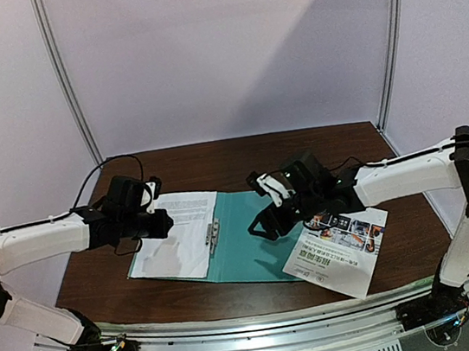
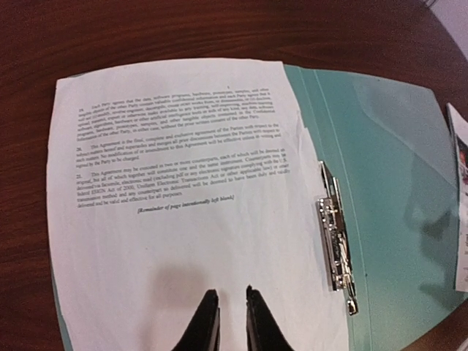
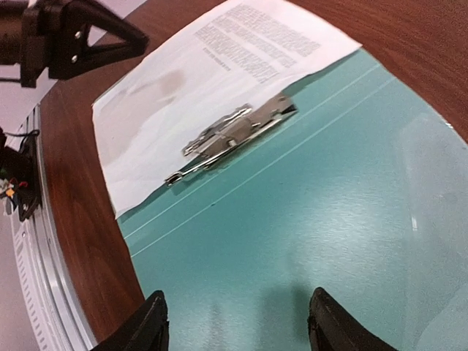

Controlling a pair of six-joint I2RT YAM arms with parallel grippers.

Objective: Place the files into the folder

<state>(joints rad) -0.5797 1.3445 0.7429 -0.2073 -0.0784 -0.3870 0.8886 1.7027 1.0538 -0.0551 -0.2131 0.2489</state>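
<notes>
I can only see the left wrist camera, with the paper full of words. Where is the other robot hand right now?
Observer: The right gripper hangs over the bare right half of the folder, fingers wide apart, with nothing between them.
Child: And what's that little strip of picture at my right edge?
Observer: That is the colour sheet. The top view shows all of it, lying tilted on the table at the folder's near right corner, with photos printed on it.
</notes>
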